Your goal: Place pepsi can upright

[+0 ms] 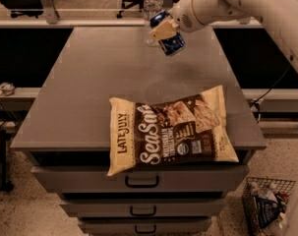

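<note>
The dark blue pepsi can (169, 37) hangs tilted in the air above the far part of the grey cabinet top (89, 92). My gripper (163, 29) is shut on the pepsi can, with a tan finger (160, 30) across its side. The arm reaches in from the upper right. The can stands clear of the surface and does not touch it. It is just in front of and to the right of the clear water bottle (152, 4).
A large brown and cream chip bag (170, 131) lies flat at the front of the cabinet top, hanging slightly over the edge. Drawers (141, 181) are below. A wire basket (266, 203) sits on the floor at the right. Office chairs stand behind.
</note>
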You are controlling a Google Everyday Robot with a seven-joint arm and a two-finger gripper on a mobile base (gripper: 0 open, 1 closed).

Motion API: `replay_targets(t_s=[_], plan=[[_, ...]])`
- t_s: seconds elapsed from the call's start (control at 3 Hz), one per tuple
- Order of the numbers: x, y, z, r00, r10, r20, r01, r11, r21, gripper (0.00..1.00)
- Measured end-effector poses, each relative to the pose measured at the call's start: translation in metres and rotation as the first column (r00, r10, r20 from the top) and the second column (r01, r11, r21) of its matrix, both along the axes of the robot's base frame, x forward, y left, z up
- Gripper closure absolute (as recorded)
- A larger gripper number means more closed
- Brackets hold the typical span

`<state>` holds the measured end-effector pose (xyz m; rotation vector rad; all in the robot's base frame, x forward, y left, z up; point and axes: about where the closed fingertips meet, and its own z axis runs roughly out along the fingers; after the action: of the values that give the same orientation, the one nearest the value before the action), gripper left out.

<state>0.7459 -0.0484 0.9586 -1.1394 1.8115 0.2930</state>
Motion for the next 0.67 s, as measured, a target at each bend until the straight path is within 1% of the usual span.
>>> replay_targets(t_s=[0.33, 0.67], plan=[[0.008, -0.028, -0.001, 0.996, 0.057, 0.069, -0.065, 0.992, 0.111, 1.0], [0.012, -0.047, -0.009, 0.981, 0.127, 0.147, -0.156, 0.965, 0.209, 1.0]])
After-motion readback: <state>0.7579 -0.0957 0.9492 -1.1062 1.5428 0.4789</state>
